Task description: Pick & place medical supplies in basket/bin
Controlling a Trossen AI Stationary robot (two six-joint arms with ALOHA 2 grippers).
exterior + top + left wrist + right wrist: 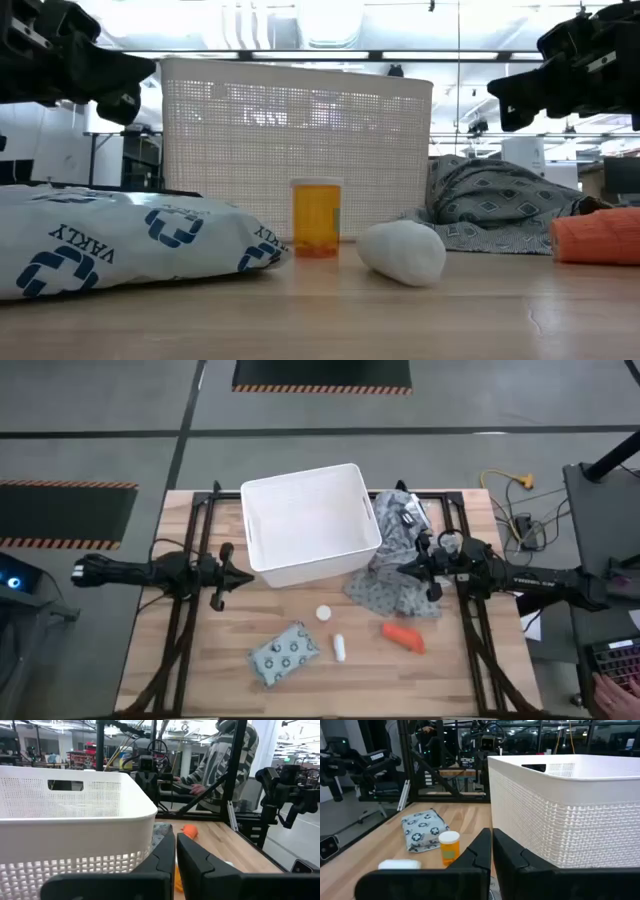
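Note:
The white perforated bin (310,520) stands at the table's far middle. Nearer lie a dotted teal-grey packet (285,655), a white-capped orange bottle (323,613) standing upright, a white cylinder (340,648) and an orange-red tapered piece (403,636). They also show in the low view: the packet (130,245), the bottle (316,217), the cylinder (402,252) and the orange piece (597,236). My left gripper (245,577) is shut and empty, left of the bin's near corner (175,855). My right gripper (400,571) is shut and empty, right of the bin, over the grey cloth (491,845).
A grey patterned cloth (400,560) lies crumpled against the bin's right side. Cables and equipment (520,510) sit beyond the table's right edge. A person in a striped hoodie (225,760) stands past the table. Bare wood shows along the near edge (330,695).

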